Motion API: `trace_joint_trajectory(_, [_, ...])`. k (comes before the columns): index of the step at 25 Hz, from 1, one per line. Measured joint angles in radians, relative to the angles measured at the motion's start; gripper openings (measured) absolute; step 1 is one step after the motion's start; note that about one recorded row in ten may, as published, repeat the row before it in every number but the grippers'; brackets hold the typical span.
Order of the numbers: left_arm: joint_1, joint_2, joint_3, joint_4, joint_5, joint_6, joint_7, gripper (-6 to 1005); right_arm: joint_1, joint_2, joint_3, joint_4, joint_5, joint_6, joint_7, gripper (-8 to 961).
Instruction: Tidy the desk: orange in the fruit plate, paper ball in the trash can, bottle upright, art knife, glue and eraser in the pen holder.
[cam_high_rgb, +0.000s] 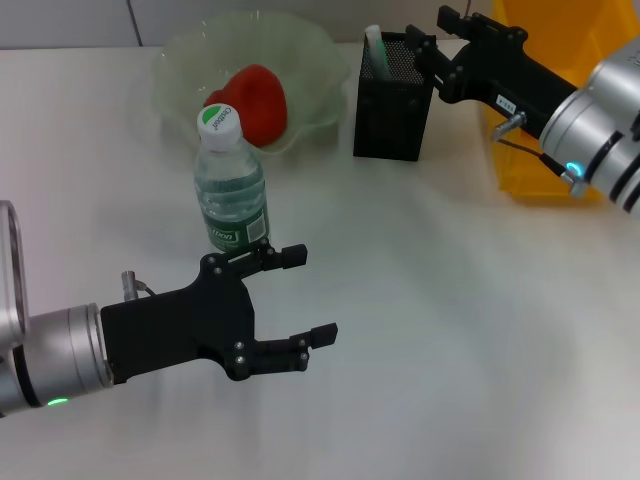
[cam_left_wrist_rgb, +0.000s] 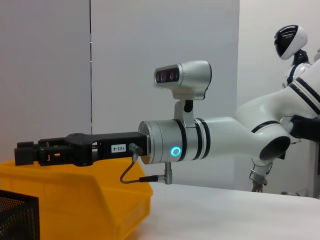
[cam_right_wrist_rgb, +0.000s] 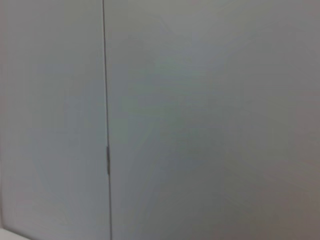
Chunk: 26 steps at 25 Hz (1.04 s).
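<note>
The bottle (cam_high_rgb: 230, 185) stands upright on the white table, cap on. The orange (cam_high_rgb: 260, 100) lies in the fruit plate (cam_high_rgb: 320, 60) behind it. My left gripper (cam_high_rgb: 305, 295) is open and empty, low over the table just in front and to the right of the bottle, apart from it. My right gripper (cam_high_rgb: 432, 30) is open over the far right rim of the pen holder (cam_high_rgb: 392, 110); it also shows side-on in the left wrist view (cam_left_wrist_rgb: 25, 152). A white-and-green stick (cam_high_rgb: 374, 48) stands in the holder. Paper ball, eraser and art knife are out of view.
The yellow trash can (cam_high_rgb: 530, 170) stands at the back right, under my right arm, next to the pen holder; it also shows in the left wrist view (cam_left_wrist_rgb: 75, 200). The right wrist view shows only a grey wall.
</note>
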<state>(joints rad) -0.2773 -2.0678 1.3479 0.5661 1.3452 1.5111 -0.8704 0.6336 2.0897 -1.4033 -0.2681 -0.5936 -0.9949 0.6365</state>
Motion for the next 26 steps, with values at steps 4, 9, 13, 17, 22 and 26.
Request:
trace_joint_trajectory(4, [0.004,0.002,-0.003,0.003,0.0,0.008,-0.007,859,-0.076,-0.013,-0.013,-0.066,-0.054,-0.148,0.104,592])
trace_joint_trajectory(9, [0.004,0.005,-0.005,0.003,0.001,0.035,-0.009,859,-0.252,-0.04,0.007,-0.308,-0.327,-0.243,0.369,682])
trace_joint_trajectory(13, [0.004,0.008,-0.005,0.003,0.002,0.037,-0.01,859,-0.341,-0.047,0.103,-0.43,-0.652,-0.372,0.434,754])
trace_joint_trajectory(17, [0.003,0.014,0.001,-0.003,0.003,0.039,-0.014,859,-0.357,-0.047,0.246,-0.439,-0.948,-0.573,0.391,814])
trace_joint_trajectory(22, [-0.021,0.018,-0.007,0.004,0.088,0.043,-0.099,859,-0.359,-0.049,0.346,-0.436,-1.127,-0.696,0.372,840])
trace_joint_trajectory(26, [-0.044,0.018,-0.009,-0.002,0.11,0.043,-0.126,859,-0.368,-0.042,0.359,-0.435,-1.147,-0.692,0.363,840])
